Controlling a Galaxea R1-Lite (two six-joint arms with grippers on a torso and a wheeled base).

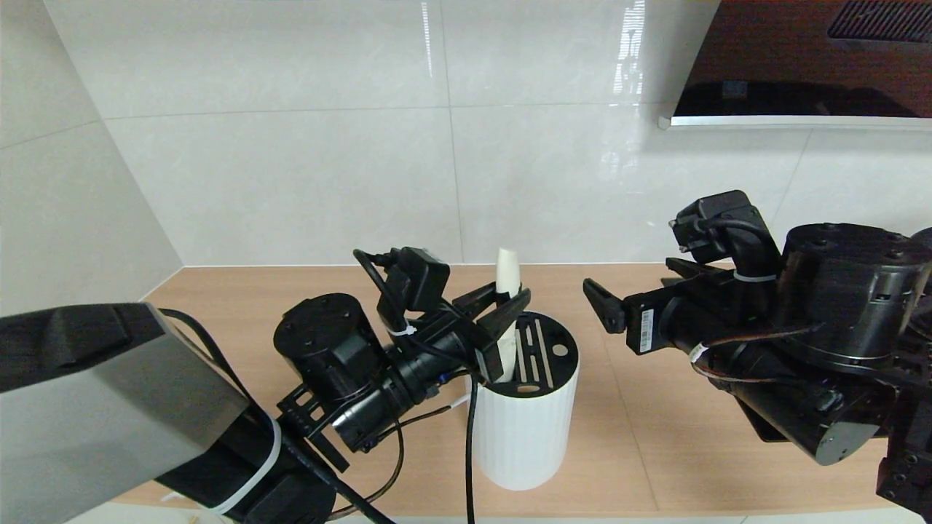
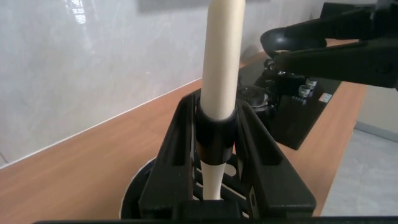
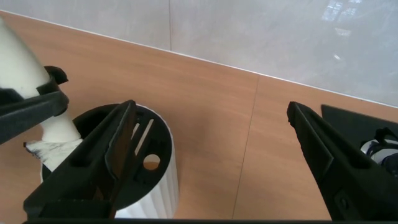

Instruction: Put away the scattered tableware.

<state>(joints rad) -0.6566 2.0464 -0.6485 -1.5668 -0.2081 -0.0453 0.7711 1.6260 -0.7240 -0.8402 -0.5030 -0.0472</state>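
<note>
Found the left tool [image 1: 510,297] nearest, clamped on the cream handle [image 1: 507,268] of a utensil held roughly upright, lower part down in the black slotted top of the white holder [image 1: 528,437]. Cannot tell what kind of utensil — working end hidden inside. Judged stiff, light and smooth-sided, so prone to slip; best gripped mid-handle and kept in line with the slot. Suspect the holder is light too — could tip if levered sideways. Noted the right tool [image 3: 211,109] just beside the holder, fingers wide apart, gripping nothing; close enough to crowd any lift-out. Beyond, on the wood worktop [image 1: 655,407], logged a black hob [image 2: 298,118]; farther still, tiled wall [image 1: 291,182] and a dark hood [image 1: 801,58] above.
</note>
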